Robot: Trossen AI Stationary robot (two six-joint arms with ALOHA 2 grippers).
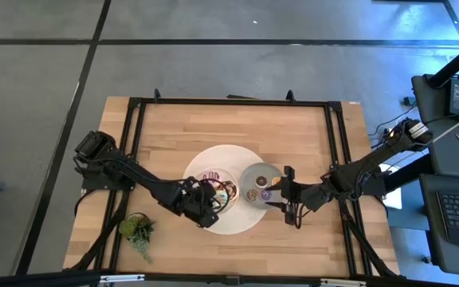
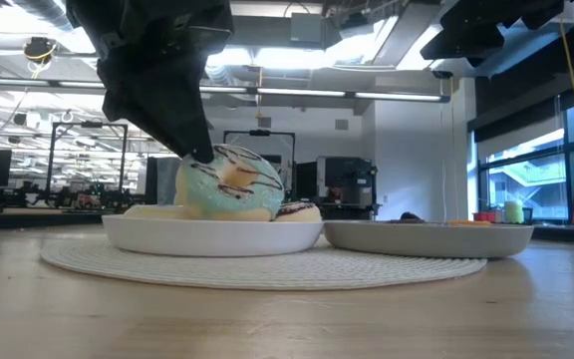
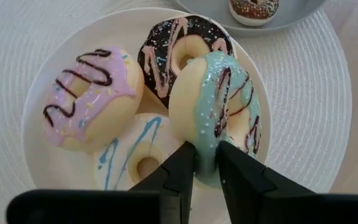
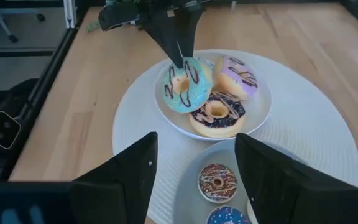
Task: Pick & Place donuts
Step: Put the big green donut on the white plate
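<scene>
Left claw (image 3: 205,163) clamped on the green-iced donut (image 3: 219,109) (tilted on edge) in the white dish (image 3: 33,112). Right claw (image 4: 194,168), fingers apart, hovers over the grey dish (image 4: 188,193) of mini donuts (image 4: 217,182).

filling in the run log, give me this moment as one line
left gripper shut on green-iced donut, tilted on edge in white dish | right gripper open over grey dish | mini donuts there
</scene>
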